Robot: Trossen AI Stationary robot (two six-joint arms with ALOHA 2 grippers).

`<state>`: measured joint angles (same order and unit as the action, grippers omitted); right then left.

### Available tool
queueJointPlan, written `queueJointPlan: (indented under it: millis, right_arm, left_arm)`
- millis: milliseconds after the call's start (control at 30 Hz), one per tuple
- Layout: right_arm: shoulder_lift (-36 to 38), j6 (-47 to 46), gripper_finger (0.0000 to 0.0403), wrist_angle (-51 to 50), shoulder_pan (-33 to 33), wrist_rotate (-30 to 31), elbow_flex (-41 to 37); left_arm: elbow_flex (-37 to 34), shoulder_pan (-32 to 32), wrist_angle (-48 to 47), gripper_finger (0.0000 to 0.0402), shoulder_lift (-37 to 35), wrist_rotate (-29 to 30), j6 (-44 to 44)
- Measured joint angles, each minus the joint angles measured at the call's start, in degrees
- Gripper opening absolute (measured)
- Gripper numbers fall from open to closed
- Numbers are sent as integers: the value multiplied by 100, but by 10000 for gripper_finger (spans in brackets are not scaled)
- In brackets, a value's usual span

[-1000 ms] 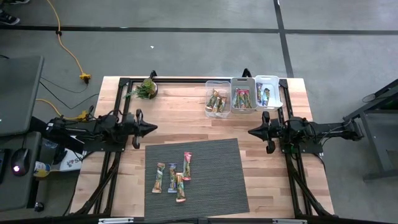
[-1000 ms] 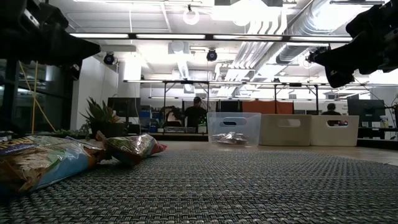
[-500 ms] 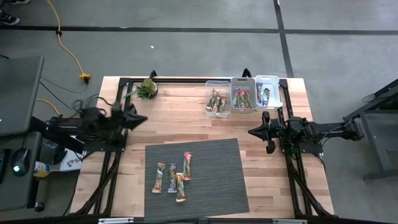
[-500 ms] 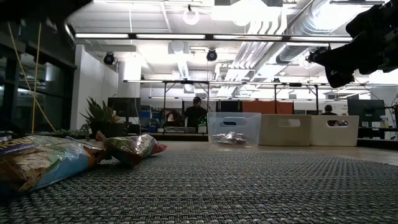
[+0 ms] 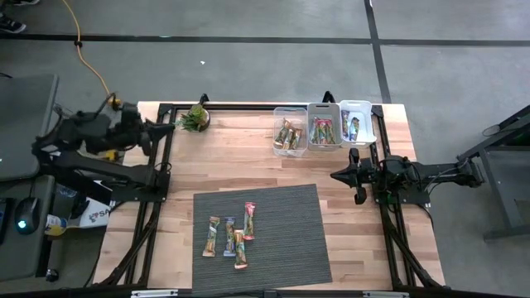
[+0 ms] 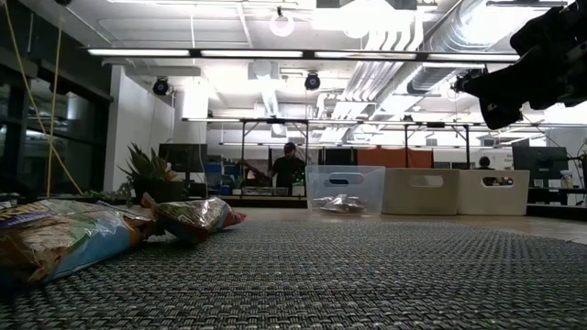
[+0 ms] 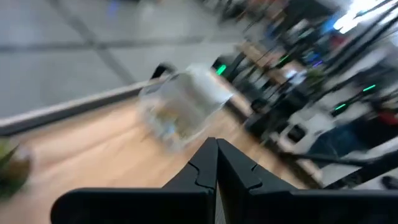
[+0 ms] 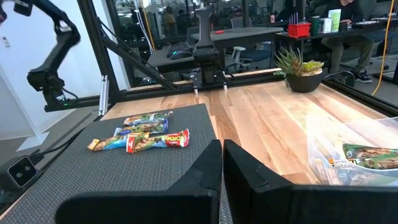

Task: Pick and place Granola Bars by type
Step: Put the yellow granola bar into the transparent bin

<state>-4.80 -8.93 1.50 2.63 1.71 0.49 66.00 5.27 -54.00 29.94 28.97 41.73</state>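
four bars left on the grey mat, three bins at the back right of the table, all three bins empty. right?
Not quite. The high view shows four Granola Bars on the grey mat and three bins at the back right, but the bins are not empty: each already holds bars. The rest stands.

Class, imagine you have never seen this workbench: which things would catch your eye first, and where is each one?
A cluster of shiny granola bars lies on the dark woven mat at the table's near side. Three small bins, each holding sorted bars, line the far edge, with a potted plant further left along it. The left gripper is pulled back to the table's far left corner; the right gripper, shut and empty, waits beside the mat.
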Motion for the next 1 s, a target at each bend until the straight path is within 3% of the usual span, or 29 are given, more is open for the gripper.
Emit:
queueJointPlan:
  millis: [167, 300, 667, 1000]
  right_arm:
    - [0, 0, 0, 0, -2, 1, 0]
    - [0, 0, 0, 0, 0, 1, 0]
    - [-2, 1, 0, 2, 0, 1, 0]
    - [-4, 0, 0, 2, 1, 1, 0]
  left_arm:
    - [1439, -1, -2247, 1, 1366, 18, 1234]
    - [2043, 1, -3639, 1, 2162, -11, 2414]
    - [1815, 80, -3580, 1, 2815, -721, 3752]
    - [713, 770, -3596, 1, 3175, -1203, 4919]
